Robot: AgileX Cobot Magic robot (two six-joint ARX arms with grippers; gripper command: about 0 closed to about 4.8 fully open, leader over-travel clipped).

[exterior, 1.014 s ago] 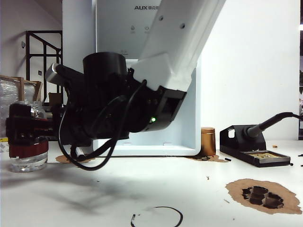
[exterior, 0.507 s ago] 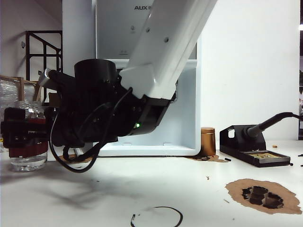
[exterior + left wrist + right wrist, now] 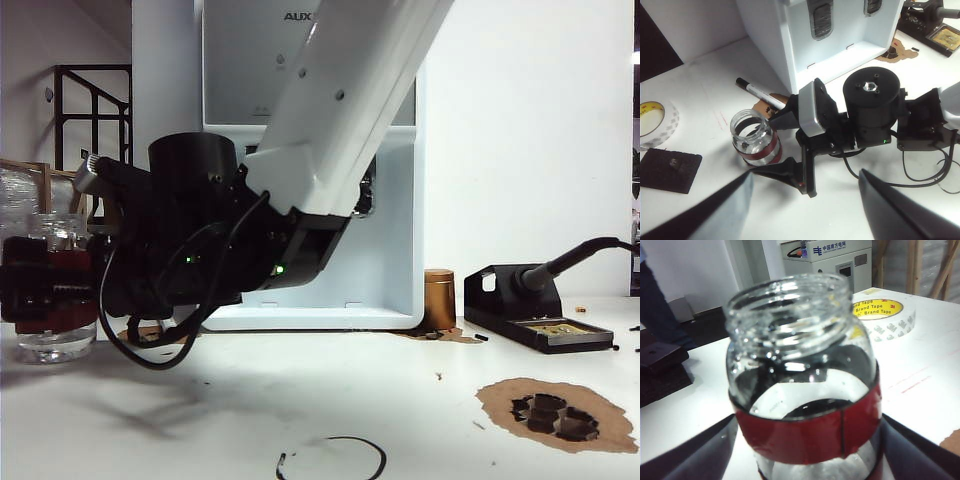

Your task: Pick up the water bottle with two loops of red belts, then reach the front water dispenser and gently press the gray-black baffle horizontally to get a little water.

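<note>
Right wrist view alone shows tape roll (image 3: 885, 312) behind water bottle (image 3: 802, 385), right gripper (image 3: 785, 150) wide open, bottle between its jaws; left wrist view shows left gripper (image 3: 805, 200) wide open, holding nothing.

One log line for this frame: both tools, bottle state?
right tool: open, straddling water bottle | left tool: open, hovering apart | bottle: upright on table

The white surface (image 3: 300, 400) holds the water bottle (image 3: 754, 139), standing between the right pincer's (image 3: 790, 145) open fingers. Behind that pincer stands the water dispenser (image 3: 400, 250). A tape roll (image 3: 655, 122), black pad (image 3: 670, 170) and pen (image 3: 762, 94) lie near the pincer.
</note>
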